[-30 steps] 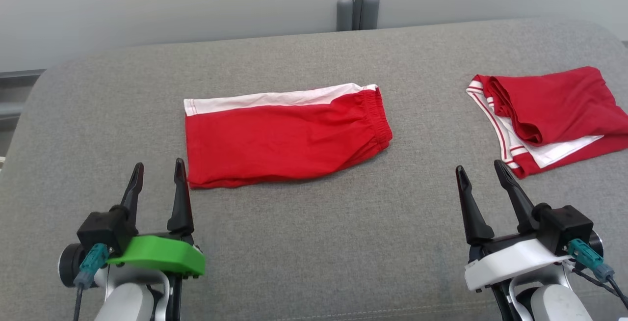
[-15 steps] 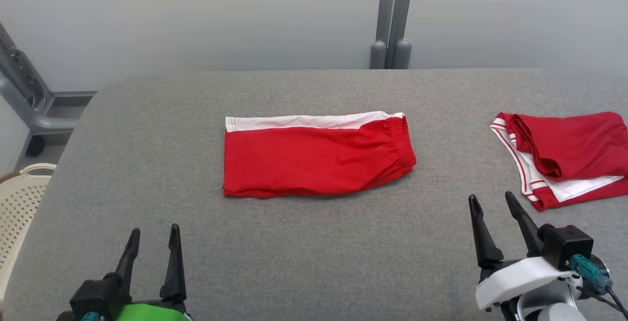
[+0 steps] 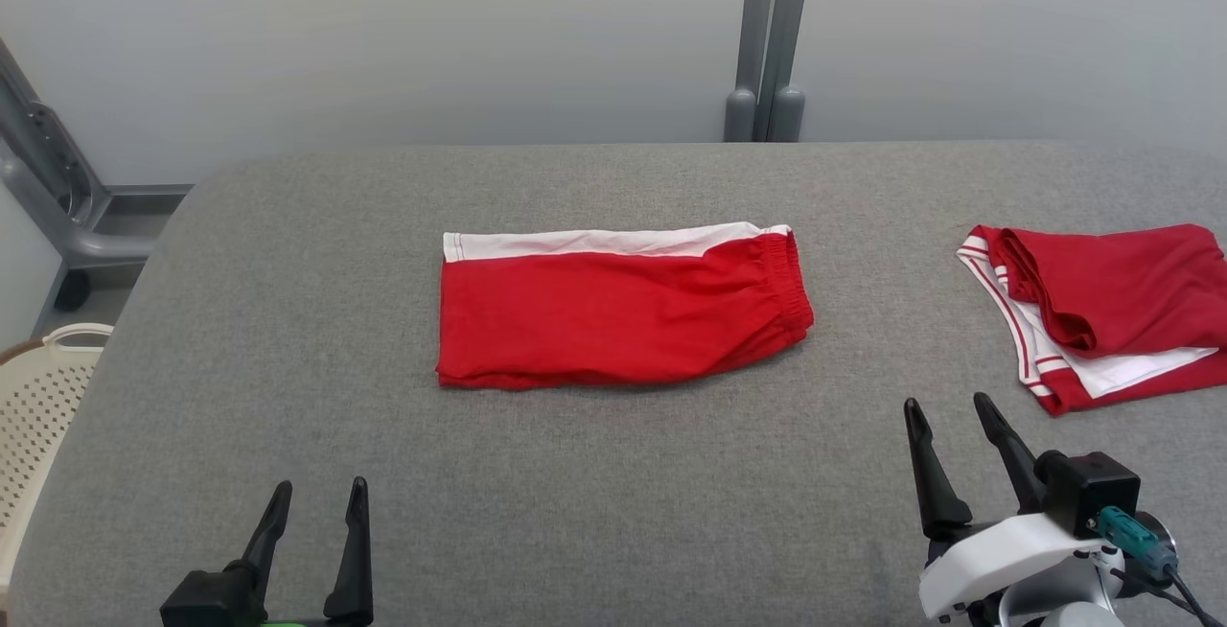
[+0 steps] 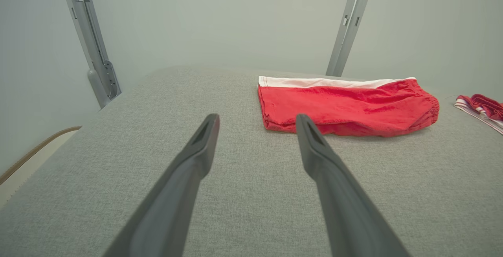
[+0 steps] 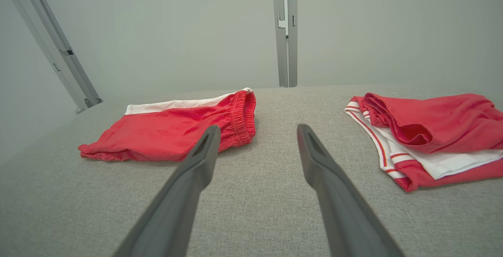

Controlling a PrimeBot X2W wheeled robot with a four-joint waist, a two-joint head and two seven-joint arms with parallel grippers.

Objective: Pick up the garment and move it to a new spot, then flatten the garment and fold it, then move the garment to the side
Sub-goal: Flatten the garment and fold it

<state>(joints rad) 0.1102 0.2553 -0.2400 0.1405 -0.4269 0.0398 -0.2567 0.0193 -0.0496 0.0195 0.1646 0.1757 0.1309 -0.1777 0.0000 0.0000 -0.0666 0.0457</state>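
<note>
Folded shorts [image 3: 618, 306] are shown flat at the centre of the table [image 3: 613, 512]. The left gripper [image 3: 321, 485] and right gripper [image 3: 947, 402] are held empty, fingers spread. Folding is judged complete; a pinch of the near edge and a sideways carry are required.

Grey fabric covers the table [image 3: 288, 320] before a plain pale wall [image 3: 383, 33]. Metal posts [image 3: 776, 33] rise behind; a cream perforated basket [image 3: 38, 397] sits left.
</note>
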